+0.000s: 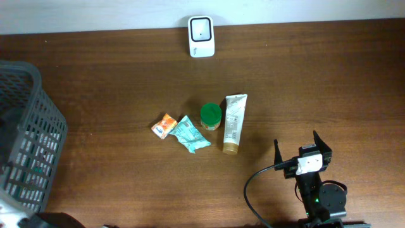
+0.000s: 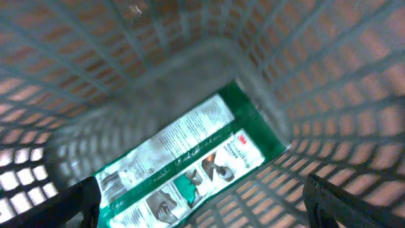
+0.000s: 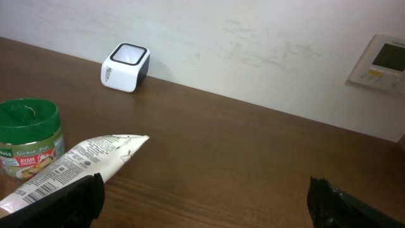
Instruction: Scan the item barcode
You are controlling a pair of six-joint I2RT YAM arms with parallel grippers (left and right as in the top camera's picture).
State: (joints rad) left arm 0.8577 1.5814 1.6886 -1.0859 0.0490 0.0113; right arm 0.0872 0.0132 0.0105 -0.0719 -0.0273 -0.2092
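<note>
Surface [image 1: 316, 76]: scanner [image 1: 201, 36], tube [image 1: 234, 123], green-lidded jar [image 1: 211, 116], teal pouch [image 1: 191, 133], orange sachet [image 1: 164, 125]. Basket [image 1: 38, 114]: green packet [image 2: 190, 164]; left hand [image 2: 204, 201] over it, jaws apart. Right hand [image 3: 205, 199]: jaws apart, empty.

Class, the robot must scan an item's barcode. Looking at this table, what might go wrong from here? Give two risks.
The tube lies close beside the jar, so the open right tool may knock the jar while closing. The tube's barcode faces up, and the scanner seems to face up too; unturned, it may not read.
</note>
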